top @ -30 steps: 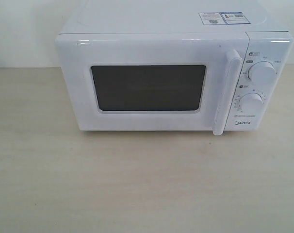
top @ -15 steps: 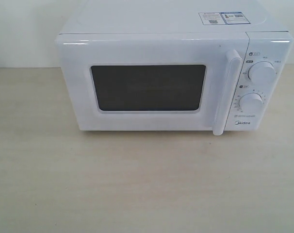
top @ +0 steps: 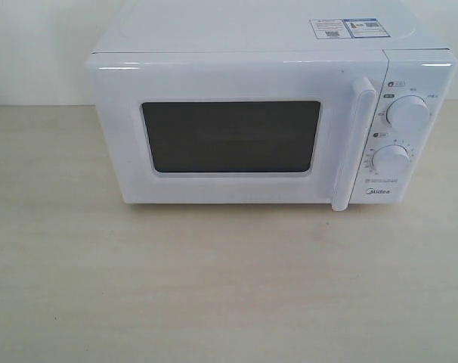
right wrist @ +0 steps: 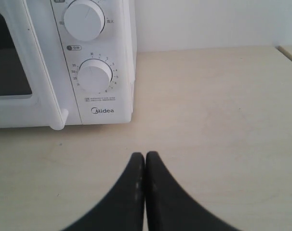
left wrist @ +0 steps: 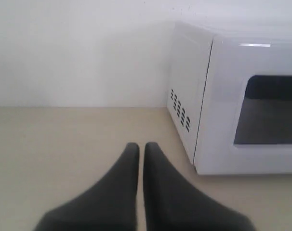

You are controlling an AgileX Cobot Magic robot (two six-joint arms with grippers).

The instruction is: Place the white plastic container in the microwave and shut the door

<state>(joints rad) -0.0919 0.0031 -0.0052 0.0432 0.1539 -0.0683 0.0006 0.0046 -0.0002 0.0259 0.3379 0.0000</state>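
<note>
The white Midea microwave (top: 270,76) stands at the back of the table, its door (top: 229,136) shut, with the dark window and the long white handle (top: 352,144) facing me. The white plastic container is out of view in every frame. My left gripper (left wrist: 141,147) is shut with nothing in it, low over the table, off the microwave's (left wrist: 223,101) vented side. My right gripper (right wrist: 145,156) is shut and empty too, over the table in front of the dial panel (right wrist: 94,77). Neither gripper shows in the exterior view.
The light wooden table (top: 229,287) stretches in front of the microwave. A white wall (left wrist: 78,48) rises behind it. The table's edge (right wrist: 288,53) shows far off beside the right gripper.
</note>
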